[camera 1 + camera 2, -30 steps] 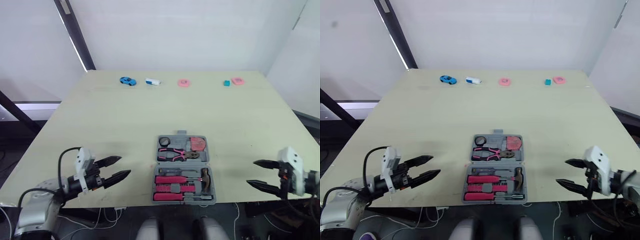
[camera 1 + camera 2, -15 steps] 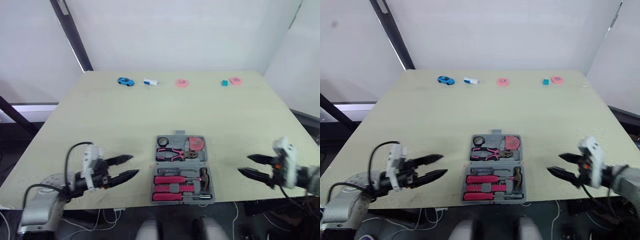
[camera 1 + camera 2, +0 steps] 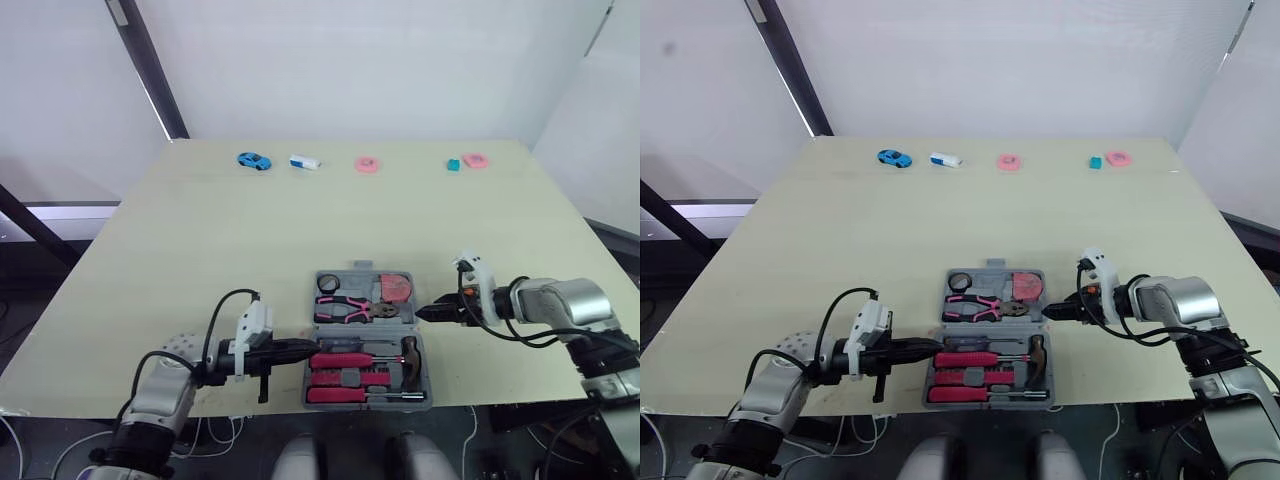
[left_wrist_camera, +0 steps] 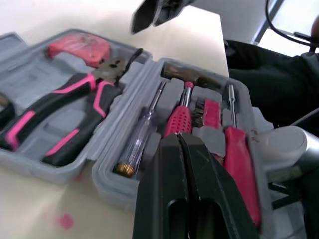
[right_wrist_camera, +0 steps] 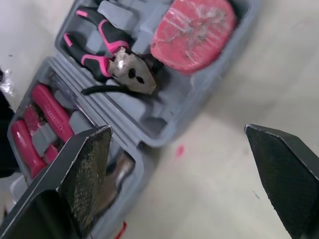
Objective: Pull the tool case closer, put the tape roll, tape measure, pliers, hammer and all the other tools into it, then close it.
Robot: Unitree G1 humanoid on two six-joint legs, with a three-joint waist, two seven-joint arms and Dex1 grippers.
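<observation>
The grey tool case [image 3: 420, 330] lies open near the table's front edge. Its far half holds a black tape roll [image 3: 329, 283], pink-handled pliers [image 3: 345, 308] and a red tape measure [image 3: 397, 287]. The near half holds a red-handled screwdriver, a clear-handled one and a hammer [image 3: 410, 349]. My left gripper [image 3: 303, 348] is shut with nothing in it, its tip at the left edge of the near half [image 4: 107, 174], just over a red handle [image 4: 175, 122]. My right gripper [image 5: 177, 134] stands open at the case's right side, level with the hinge, by the tape measure [image 5: 192, 30] and pliers [image 5: 127, 67].
Along the table's far edge lie a blue toy car [image 3: 254, 160], a small white object [image 3: 305, 162], a pink ring [image 3: 367, 165], a teal block [image 3: 453, 164] and another pink piece [image 3: 475, 160]. Bare tabletop [image 3: 250, 250] surrounds the case.
Both arms have swung inward from the table's front corners to the case. The left gripper has gone from open to shut; the right one has stayed open.
</observation>
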